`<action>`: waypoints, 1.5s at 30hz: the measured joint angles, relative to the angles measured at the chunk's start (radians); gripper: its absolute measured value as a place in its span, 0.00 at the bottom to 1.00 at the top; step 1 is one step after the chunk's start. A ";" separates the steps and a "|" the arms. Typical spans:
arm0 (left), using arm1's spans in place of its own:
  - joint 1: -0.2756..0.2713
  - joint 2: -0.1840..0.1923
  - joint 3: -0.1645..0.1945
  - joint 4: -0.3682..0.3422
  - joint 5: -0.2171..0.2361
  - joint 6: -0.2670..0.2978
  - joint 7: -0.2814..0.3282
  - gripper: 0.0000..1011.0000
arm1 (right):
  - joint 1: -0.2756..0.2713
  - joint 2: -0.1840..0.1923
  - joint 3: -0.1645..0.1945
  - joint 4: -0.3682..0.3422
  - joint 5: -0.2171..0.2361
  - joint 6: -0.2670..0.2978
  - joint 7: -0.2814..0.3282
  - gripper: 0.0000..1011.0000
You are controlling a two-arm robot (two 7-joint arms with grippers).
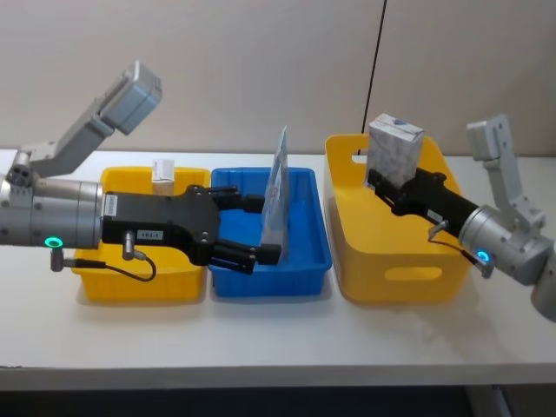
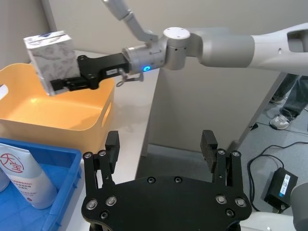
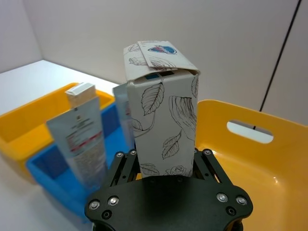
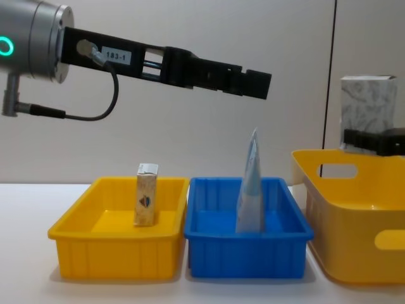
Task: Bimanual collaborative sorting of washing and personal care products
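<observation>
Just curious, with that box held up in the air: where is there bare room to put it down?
The big yellow basket under the leaf-print box in the right gripper looks bare. The small yellow bin is free in front of its cream carton. The blue bin is crowded: a pouch stands mid-floor and the open left gripper hovers above.

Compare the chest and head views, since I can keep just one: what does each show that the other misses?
Chest, not head: the emblem on the small carton in the left yellow bin, and how high the left gripper hangs above the bins. Head, not chest: that gripper's spread fingers. Both: the right gripper holding the leaf-print carton over the yellow basket, and the pouch standing in the blue bin.
</observation>
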 joint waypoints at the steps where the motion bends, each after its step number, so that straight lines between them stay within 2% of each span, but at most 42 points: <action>1: 0.000 0.000 0.000 0.000 0.000 0.000 0.000 0.99 | 0.013 -0.008 -0.002 0.020 -0.004 -0.003 -0.002 0.37; 13: 0.000 0.000 0.000 0.000 0.000 0.000 0.000 0.99 | 0.146 -0.095 -0.017 0.253 -0.059 -0.065 -0.034 0.37; 22: 0.000 0.000 0.000 0.000 0.000 0.000 0.000 0.99 | 0.208 -0.133 -0.027 0.373 -0.101 -0.106 -0.063 0.37; 32: 0.000 0.000 0.000 0.000 0.000 0.000 0.000 0.99 | 0.246 -0.156 -0.036 0.455 -0.140 -0.136 -0.103 0.37; 41: 0.000 0.000 0.000 0.000 0.000 0.000 0.000 0.99 | 0.262 -0.166 -0.033 0.490 -0.161 -0.154 -0.137 0.37; 45: 0.000 0.000 0.000 0.000 0.000 0.000 0.000 0.99 | 0.264 -0.169 -0.025 0.492 -0.165 -0.158 -0.155 0.51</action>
